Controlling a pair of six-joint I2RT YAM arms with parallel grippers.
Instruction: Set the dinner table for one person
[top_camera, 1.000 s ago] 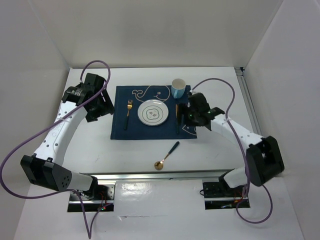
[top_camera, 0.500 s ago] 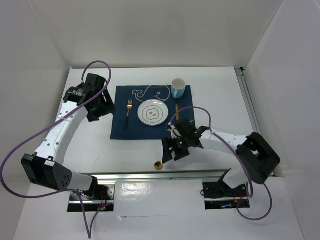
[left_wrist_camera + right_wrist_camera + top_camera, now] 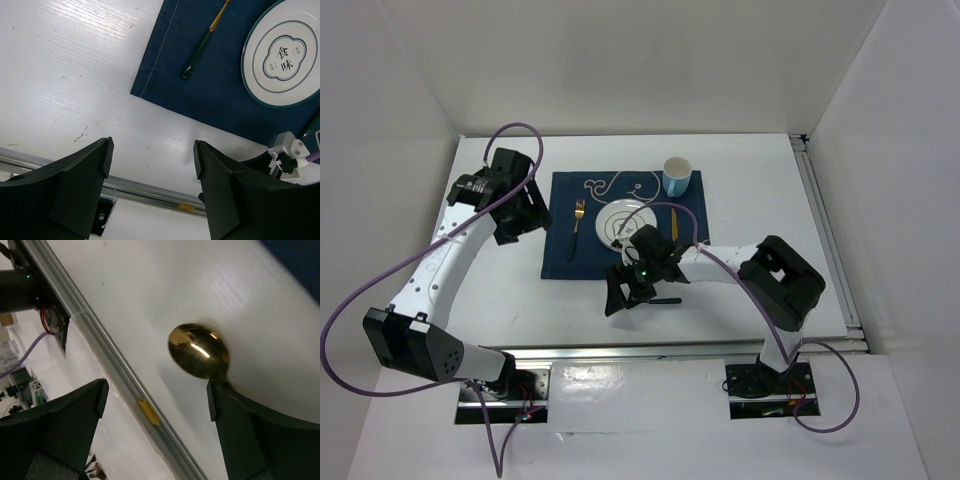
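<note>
The spoon pickup looks in hand: the right gripper (image 3: 157, 390), jaws apart, is over the gold spoon (image 3: 197, 357) on the tabletop (image 3: 770, 180) just off the placemat's (image 3: 560, 262) near edge and must next lower and close; the left gripper's (image 3: 152, 155) jaws are also apart.

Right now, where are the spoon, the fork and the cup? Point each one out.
spoon (image 3: 197, 356), right wrist view, on its gold bowl.
fork (image 3: 205, 42), left wrist view, on its dark green handle.
cup (image 3: 676, 185), top external view, on its blue outer wall.
</note>
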